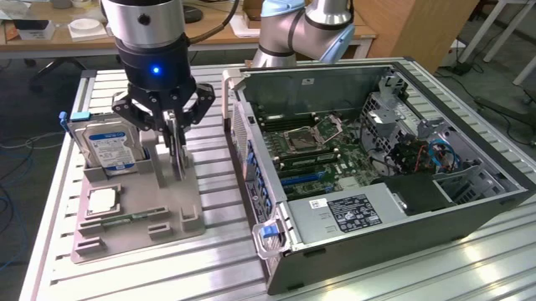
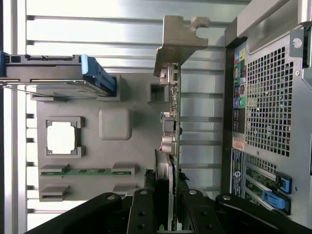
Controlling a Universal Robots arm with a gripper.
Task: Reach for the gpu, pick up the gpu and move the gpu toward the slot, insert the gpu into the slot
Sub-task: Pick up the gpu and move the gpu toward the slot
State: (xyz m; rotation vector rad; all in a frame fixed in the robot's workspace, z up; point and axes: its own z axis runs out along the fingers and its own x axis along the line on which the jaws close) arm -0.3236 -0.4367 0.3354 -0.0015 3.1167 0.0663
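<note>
The gpu (image 1: pixel 177 160) hangs upright in my gripper, lifted out of the grey parts holder (image 1: pixel 180 213), seen edge-on as a thin dark card. My gripper (image 1: pixel 172 139) holds it from above, fingers shut on its top edge. In the wrist view the gpu (image 2: pixel 171 122) runs away from the gripper (image 2: pixel 170 207), its silver end bracket (image 2: pixel 180 39) at the far end. The card has left the holder. The slot (image 1: pixel 303 179) lies among the blue and black connectors on the motherboard inside the open computer case (image 1: pixel 377 213), to the exterior view's right of the gpu.
A blue-labelled hard drive (image 1: pixel 109 147) stands in the holder just beside the gpu. A square processor (image 1: pixel 102 199) and a green memory stick (image 1: pixel 125 219) lie in front of it. The case's rear wall (image 2: pixel 268 97) stands close to the card. Ribbed aluminium table (image 1: pixel 192 269) all around.
</note>
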